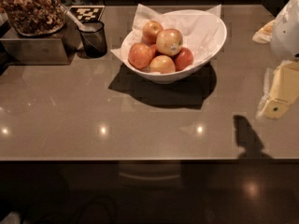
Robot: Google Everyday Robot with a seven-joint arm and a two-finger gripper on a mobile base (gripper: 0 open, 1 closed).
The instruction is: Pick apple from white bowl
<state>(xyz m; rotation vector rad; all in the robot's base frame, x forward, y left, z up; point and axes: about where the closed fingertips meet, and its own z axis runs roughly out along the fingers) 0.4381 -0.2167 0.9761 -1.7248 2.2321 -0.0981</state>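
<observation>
The apple (169,41), the largest one, pale yellow with an orange-red blush and a small white sticker on its side, lies on top of the pile in the white bowl (216,45). The bowl is wide and glossy, lined with crumpled white paper, and stands at the back middle of the brown counter. Several smaller apples lie around the big one, among them an orange-red one (152,30) behind it and a darker red one (185,58) to its right. My gripper (279,93), pale yellow under a white arm part, hangs at the right edge, well to the right of the bowl and apart from it.
A small dark mesh cup (94,39) with a spoon stands left of the bowl. A clear container of nuts (32,8) sits on a metal box at the back left, beside a checkered tag (87,13). The counter's front edge (140,159) runs across below.
</observation>
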